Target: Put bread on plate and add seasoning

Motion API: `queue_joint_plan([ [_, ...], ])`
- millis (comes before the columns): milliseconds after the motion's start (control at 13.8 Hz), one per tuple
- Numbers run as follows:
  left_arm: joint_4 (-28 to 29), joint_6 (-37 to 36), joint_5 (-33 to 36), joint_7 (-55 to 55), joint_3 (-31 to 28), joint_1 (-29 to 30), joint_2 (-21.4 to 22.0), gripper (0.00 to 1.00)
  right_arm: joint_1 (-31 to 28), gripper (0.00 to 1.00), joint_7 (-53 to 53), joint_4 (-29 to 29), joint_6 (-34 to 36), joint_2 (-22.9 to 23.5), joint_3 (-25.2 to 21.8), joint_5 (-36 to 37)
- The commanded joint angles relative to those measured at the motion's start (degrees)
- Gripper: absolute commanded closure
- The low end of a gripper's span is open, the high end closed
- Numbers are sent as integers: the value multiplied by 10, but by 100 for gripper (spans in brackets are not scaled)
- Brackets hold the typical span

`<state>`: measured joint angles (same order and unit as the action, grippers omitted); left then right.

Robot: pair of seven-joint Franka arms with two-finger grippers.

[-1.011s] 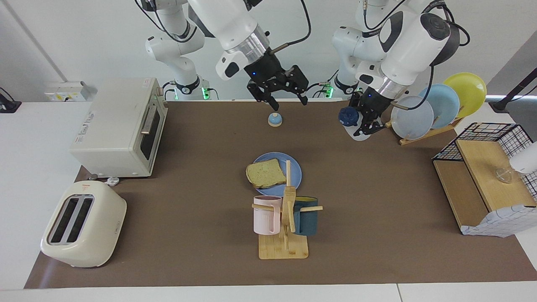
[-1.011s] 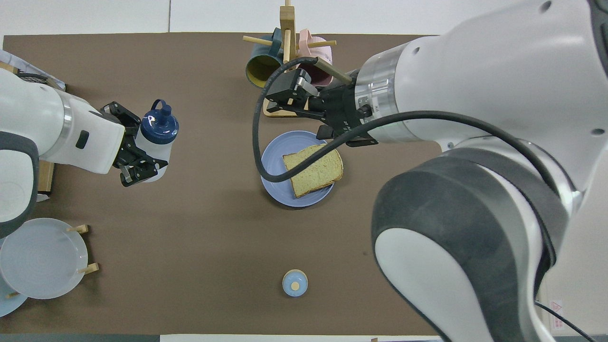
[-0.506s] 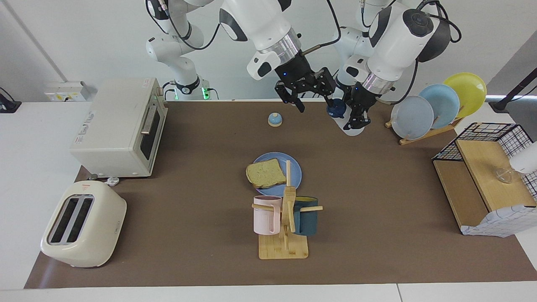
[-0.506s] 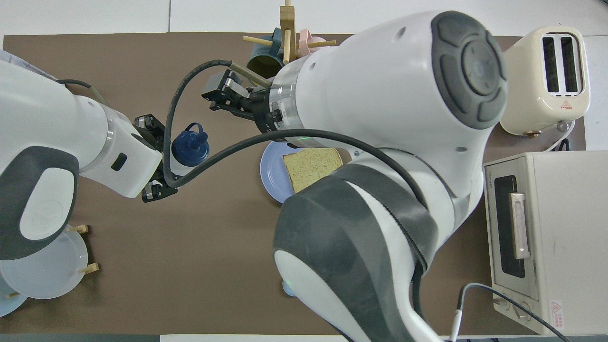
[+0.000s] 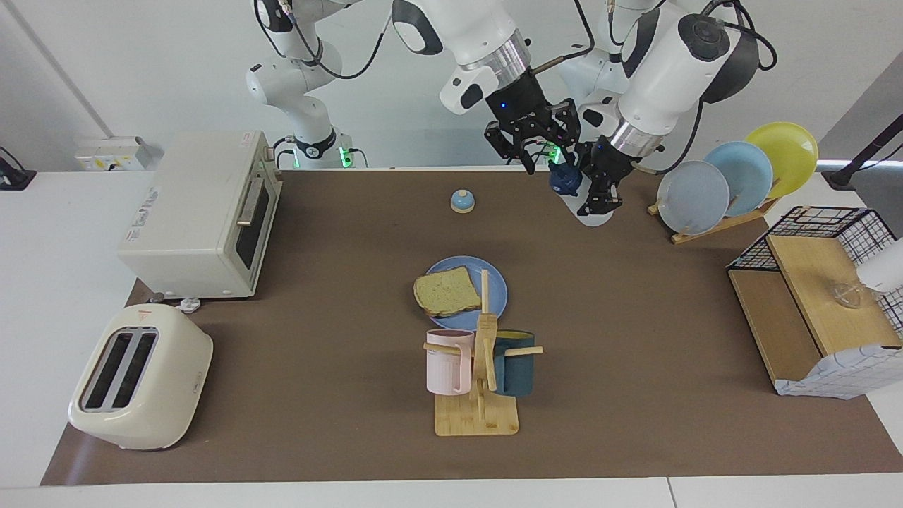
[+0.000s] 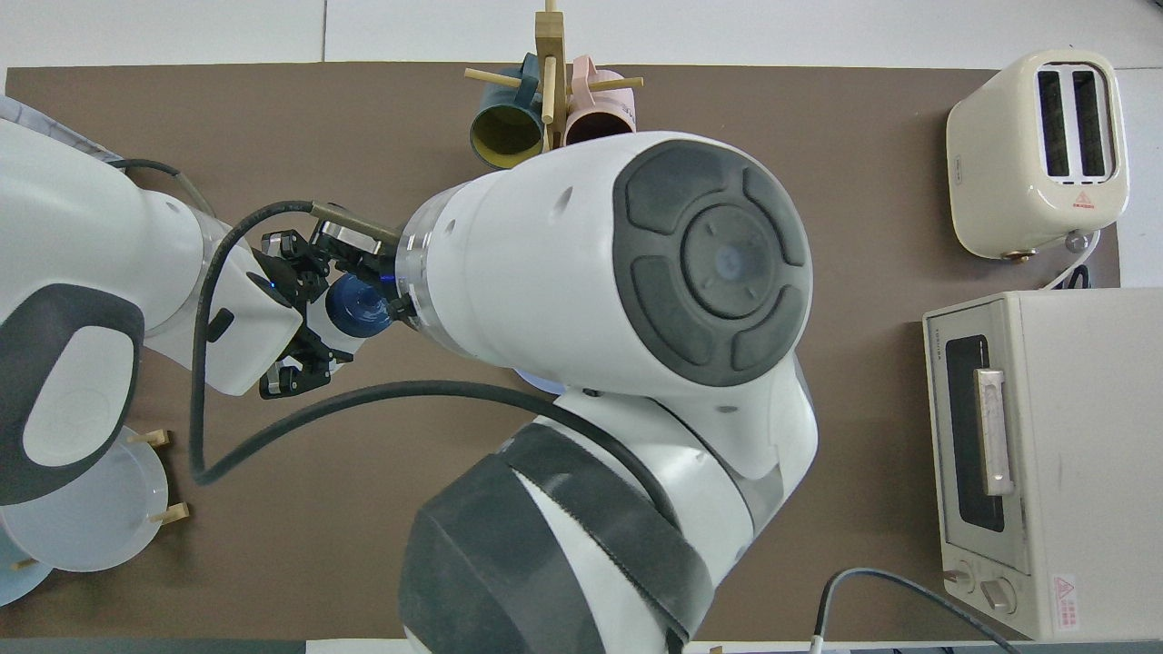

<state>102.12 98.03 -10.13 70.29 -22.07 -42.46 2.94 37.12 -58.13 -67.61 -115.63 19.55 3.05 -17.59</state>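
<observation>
Bread [image 5: 446, 291] lies flat on the blue plate [image 5: 497, 283], which sits mid-table on the brown table [image 5: 635, 395], nearer to the robots than the wooden mug rack [image 5: 482, 374] that carries a pink mug [image 5: 447, 361] and a dark blue mug [image 5: 515, 363].

Seasoning [image 5: 566, 180], a pale bottle with a dark blue cap, is held up in the air by the left end effector [image 5: 598, 193], whose fingers are pinched on the bottle's body. It hangs over the part of the table close to the robots, toward the left arm's end, beside the rack of plates [image 5: 734, 180].

Right end effector [image 5: 540, 152] has reached across to the bottle's cap and hangs just over it, fingers spread on either side of the cap; whether they touch it cannot be told.

In the overhead view the right arm covers the plate almost entirely, and the cap [image 6: 356, 305] shows between the two end effectors.

A small blue bell [image 5: 462, 201] stands on the table nearer to the robots than the plate.
</observation>
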Motion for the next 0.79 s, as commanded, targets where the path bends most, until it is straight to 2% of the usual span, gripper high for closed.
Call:
queue_joint_plan([
  [0,-3,-12,7,8,-3,-3,8,100,2,33,-20,9,9,1,0,17],
  [433,-1,-11,7,10,-1,-3,8,100,1,47,-19,9,16,-5,-1,15],
  [722,-1,-13,7,10,-1,-3,8,100,2,47,-19,8,15,-6,-1,20],
])
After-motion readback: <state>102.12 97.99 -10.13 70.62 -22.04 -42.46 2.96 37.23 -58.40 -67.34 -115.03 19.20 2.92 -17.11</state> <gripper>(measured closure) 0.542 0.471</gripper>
